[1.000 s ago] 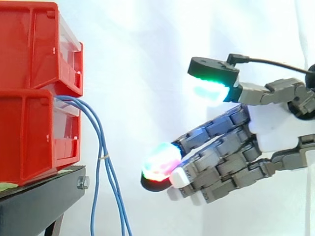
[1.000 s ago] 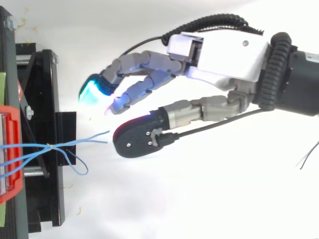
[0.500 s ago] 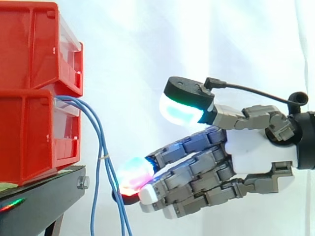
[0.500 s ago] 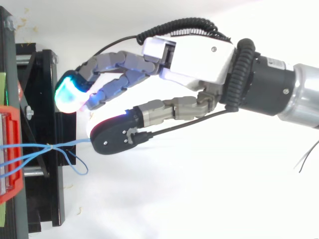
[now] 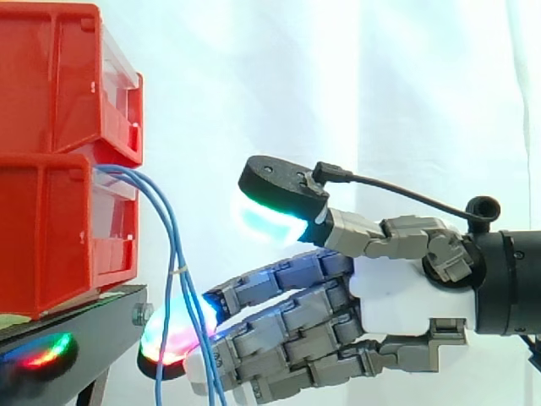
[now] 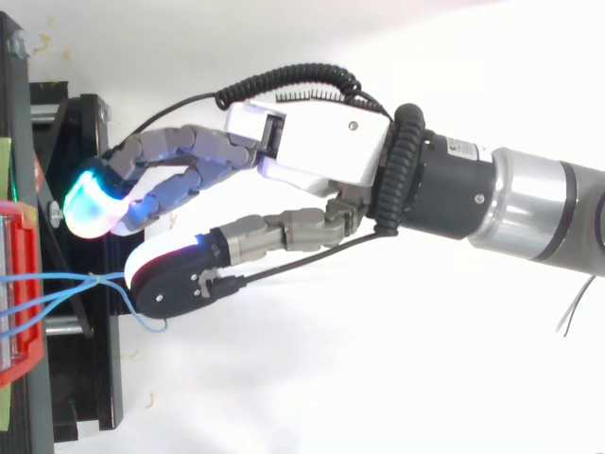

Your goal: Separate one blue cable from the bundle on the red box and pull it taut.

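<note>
Several thin blue cables (image 5: 172,241) come out of the lower red bin (image 5: 51,228) and hang down past the black stand (image 5: 76,347), bound by a small tie (image 5: 178,271). From above, the cables (image 6: 57,288) run rightward off the red bin (image 6: 24,284), and their loose ends reach under the thumb. My hand (image 5: 406,296) reaches in from the right, open, with its fingers stretched forward and the thumb held well apart. The glowing fingertips (image 5: 169,334) sit right at the hanging cables, just behind them. Nothing is pinched. In the top view the hand (image 6: 321,156) hovers over the stand's edge.
A second red bin (image 5: 59,76) is stacked on the lower one. The black stand (image 6: 90,189) juts out under the fingertips, with a bolt (image 5: 142,315) on its side. A white curtain hangs behind everything.
My hand has moved left and downward toward the bins. Its fingertips, earlier well clear of the cables, now reach them, and the thumb covers the cables' loose ends from above.
</note>
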Action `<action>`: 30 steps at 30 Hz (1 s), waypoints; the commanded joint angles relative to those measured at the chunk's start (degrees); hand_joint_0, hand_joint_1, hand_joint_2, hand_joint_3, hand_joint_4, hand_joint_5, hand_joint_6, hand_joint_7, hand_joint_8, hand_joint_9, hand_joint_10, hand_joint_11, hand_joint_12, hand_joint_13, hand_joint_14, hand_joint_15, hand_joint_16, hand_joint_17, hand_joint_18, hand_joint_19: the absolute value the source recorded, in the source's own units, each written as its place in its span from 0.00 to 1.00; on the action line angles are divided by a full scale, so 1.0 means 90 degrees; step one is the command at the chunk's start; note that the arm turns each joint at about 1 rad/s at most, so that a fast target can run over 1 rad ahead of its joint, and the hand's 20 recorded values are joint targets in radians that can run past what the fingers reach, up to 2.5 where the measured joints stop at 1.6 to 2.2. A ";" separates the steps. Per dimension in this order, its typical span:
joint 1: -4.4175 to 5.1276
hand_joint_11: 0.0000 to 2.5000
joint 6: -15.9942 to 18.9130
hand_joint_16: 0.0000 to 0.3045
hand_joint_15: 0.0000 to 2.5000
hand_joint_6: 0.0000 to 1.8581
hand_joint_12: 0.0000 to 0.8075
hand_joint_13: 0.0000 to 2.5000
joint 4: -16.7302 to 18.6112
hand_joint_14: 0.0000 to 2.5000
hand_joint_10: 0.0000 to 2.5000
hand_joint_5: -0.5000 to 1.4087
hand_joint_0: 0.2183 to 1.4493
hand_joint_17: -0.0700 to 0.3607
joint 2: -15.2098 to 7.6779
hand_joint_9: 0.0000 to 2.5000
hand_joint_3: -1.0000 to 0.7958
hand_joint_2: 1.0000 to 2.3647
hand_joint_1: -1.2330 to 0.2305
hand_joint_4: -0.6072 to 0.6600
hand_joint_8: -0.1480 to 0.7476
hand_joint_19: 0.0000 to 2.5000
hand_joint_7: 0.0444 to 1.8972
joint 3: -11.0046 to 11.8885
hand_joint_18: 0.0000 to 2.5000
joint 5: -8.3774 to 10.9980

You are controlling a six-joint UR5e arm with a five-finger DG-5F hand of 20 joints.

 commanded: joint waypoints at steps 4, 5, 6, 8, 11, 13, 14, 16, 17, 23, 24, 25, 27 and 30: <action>0.0121 0.05 -0.0148 0.20 0.06 0.27 0.46 0.14 0.0229 0.00 0.00 0.17 0.17 0.48 -0.0011 0.28 0.28 0.00 0.49 0.67 0.43 0.12 0.36 0.0011 0.01 0.0006; 0.0131 0.05 -0.0158 0.20 0.06 0.27 0.46 0.14 0.0269 0.00 0.00 0.18 0.17 0.48 -0.0011 0.28 0.28 0.00 0.49 0.67 0.43 0.12 0.36 0.0001 0.02 0.0006; 0.0160 0.05 -0.0197 0.20 0.07 0.27 0.46 0.14 0.0327 0.00 0.00 0.18 0.17 0.48 -0.0011 0.28 0.28 0.00 0.49 0.67 0.43 0.12 0.37 0.0001 0.02 0.0016; 0.0170 0.05 -0.0206 0.20 0.07 0.27 0.46 0.15 0.0347 0.00 0.00 0.18 0.17 0.48 -0.0011 0.28 0.28 0.00 0.49 0.67 0.43 0.12 0.37 0.0001 0.02 0.0016; 0.0229 0.06 -0.0197 0.20 0.07 0.27 0.47 0.16 0.0366 0.00 0.00 0.18 0.17 0.48 -0.0011 0.29 0.28 0.00 0.49 0.68 0.43 0.13 0.37 0.0001 0.03 0.0016; 0.0248 0.07 -0.0187 0.20 0.08 0.27 0.46 0.17 0.0356 0.00 0.00 0.18 0.18 0.47 -0.0011 0.30 0.28 0.00 0.48 0.69 0.43 0.13 0.38 0.0001 0.05 0.0016; 0.0277 0.07 -0.0128 0.20 0.08 0.27 0.46 0.18 0.0347 0.00 0.00 0.18 0.18 0.47 -0.0011 0.30 0.28 0.00 0.47 0.69 0.43 0.13 0.39 0.0011 0.05 0.0006; 0.0297 0.08 -0.0060 0.19 0.10 0.27 0.45 0.19 0.0347 0.00 0.00 0.19 0.19 0.47 -0.0011 0.32 0.28 0.00 0.45 0.71 0.42 0.14 0.42 0.0011 0.07 0.0006; 0.0307 0.08 -0.0001 0.19 0.10 0.27 0.45 0.20 0.0337 0.00 0.00 0.19 0.19 0.47 -0.0011 0.32 0.28 0.00 0.45 0.71 0.42 0.14 0.42 0.0011 0.07 0.0006; 0.0326 0.09 0.0243 0.18 0.11 0.27 0.43 0.22 0.0269 0.00 0.00 0.21 0.23 0.45 -0.0011 0.34 0.28 0.00 0.41 0.73 0.41 0.15 0.50 0.0011 0.10 -0.0004; 0.0336 0.10 0.0292 0.18 0.12 0.27 0.43 0.23 0.0259 0.00 0.00 0.21 0.23 0.45 -0.0011 0.34 0.28 0.00 0.41 0.72 0.41 0.15 0.52 0.0011 0.10 -0.0004; 0.0336 0.10 0.0321 0.18 0.12 0.27 0.43 0.23 0.0249 0.00 0.00 0.22 0.24 0.45 -0.0011 0.34 0.29 0.00 0.40 0.72 0.41 0.15 0.53 0.0011 0.10 -0.0004; 0.0346 0.10 0.0379 0.18 0.12 0.27 0.42 0.23 0.0229 0.01 0.00 0.22 0.24 0.45 -0.0001 0.34 0.29 0.00 0.39 0.71 0.40 0.15 0.55 0.0011 0.11 -0.0004; 0.0346 0.11 0.0565 0.18 0.12 0.27 0.42 0.24 0.0132 0.01 0.00 0.22 0.25 0.45 -0.0011 0.35 0.29 0.00 0.39 0.71 0.40 0.16 0.57 0.0108 0.12 -0.0004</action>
